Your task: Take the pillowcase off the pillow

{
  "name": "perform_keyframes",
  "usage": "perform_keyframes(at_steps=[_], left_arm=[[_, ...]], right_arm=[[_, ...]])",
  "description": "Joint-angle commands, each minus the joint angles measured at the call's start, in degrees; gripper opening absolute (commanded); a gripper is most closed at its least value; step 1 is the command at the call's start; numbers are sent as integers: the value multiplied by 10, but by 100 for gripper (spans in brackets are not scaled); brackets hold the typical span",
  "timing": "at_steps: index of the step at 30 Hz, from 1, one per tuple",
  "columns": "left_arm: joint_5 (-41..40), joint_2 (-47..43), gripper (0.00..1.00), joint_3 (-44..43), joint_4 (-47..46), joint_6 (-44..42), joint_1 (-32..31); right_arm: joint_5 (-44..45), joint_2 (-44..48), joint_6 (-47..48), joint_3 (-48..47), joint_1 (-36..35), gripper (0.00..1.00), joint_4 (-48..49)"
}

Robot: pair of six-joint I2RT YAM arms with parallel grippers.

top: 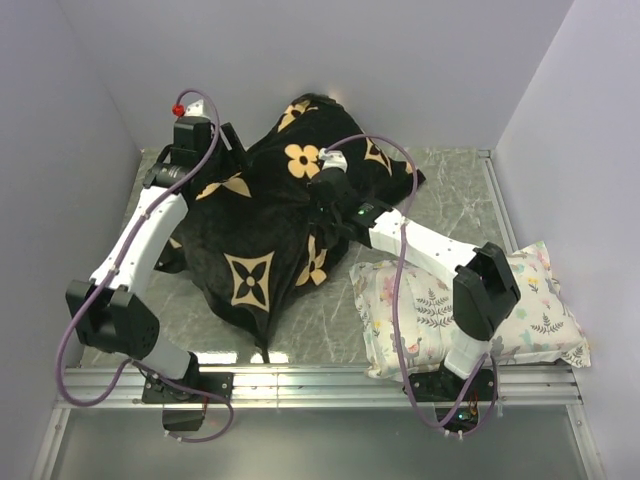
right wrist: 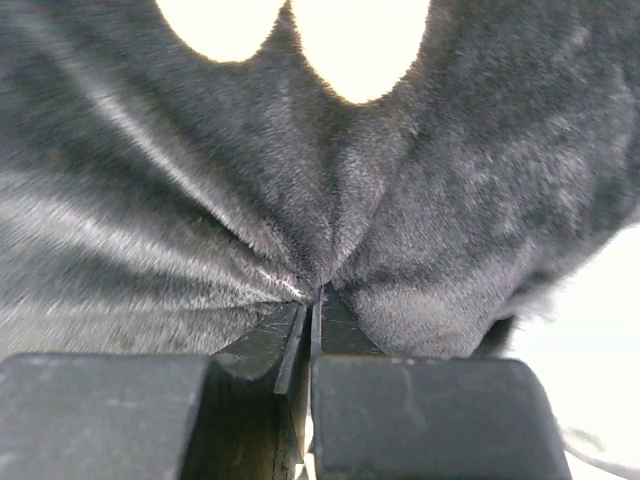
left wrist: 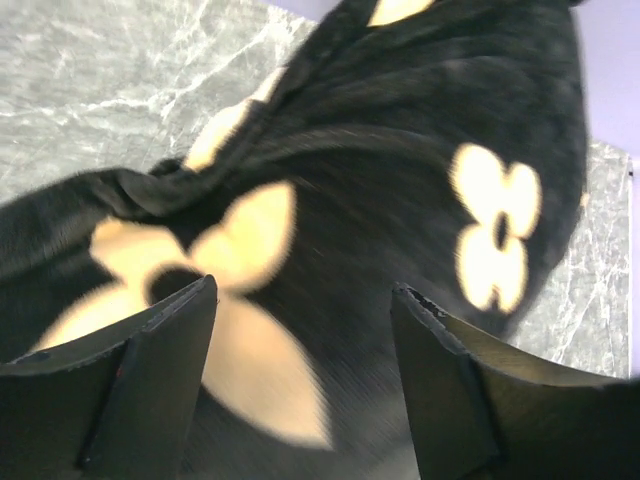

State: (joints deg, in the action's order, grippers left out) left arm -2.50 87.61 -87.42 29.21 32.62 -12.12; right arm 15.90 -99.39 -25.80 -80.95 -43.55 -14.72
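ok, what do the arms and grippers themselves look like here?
Both arms match: the left arm and right arm have white link shells with chunky black joint housings. A purple cable loops loosely along each. The left gripper and right gripper have flat matte black fingers, scuffed at the edges. A small red part sits by the left wrist.

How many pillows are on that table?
1. The floral pillow lies at the near right. The black pillowcase hangs limp at centre, seemingly empty. Others may lie beneath it.

One black pillowcase (top: 262, 228); one floral pillow (top: 542, 302); two arms: left (top: 140, 240), right (top: 430, 245).
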Motion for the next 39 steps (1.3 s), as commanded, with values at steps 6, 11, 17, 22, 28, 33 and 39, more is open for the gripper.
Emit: perform_keyframes(at_steps=[6, 11, 17, 22, 28, 33, 39], left_arm=[[-176, -153, 80, 65, 27, 25, -89], [-173, -184, 80, 146, 0, 58, -102], [-151, -120, 79, 197, -36, 61, -110], [-218, -15, 35, 137, 16, 41, -106], [-222, 80, 2, 34, 41, 10, -66], [-202, 136, 0, -31, 67, -14, -51], [-168, 180, 0, -38, 71, -32, -30]], right_arm=[[-106, 79, -6, -5, -57, 0, 73], [-83, 117, 4, -5, -97, 0, 84], [-32, 154, -1, 47, -67, 37, 61], [-17, 203, -28, 127, -13, 78, 45], [-43, 273, -43, 265, 0, 96, 109], [-96, 247, -65, 339, 0, 100, 206], [-114, 191, -118, 383, -7, 100, 345]])
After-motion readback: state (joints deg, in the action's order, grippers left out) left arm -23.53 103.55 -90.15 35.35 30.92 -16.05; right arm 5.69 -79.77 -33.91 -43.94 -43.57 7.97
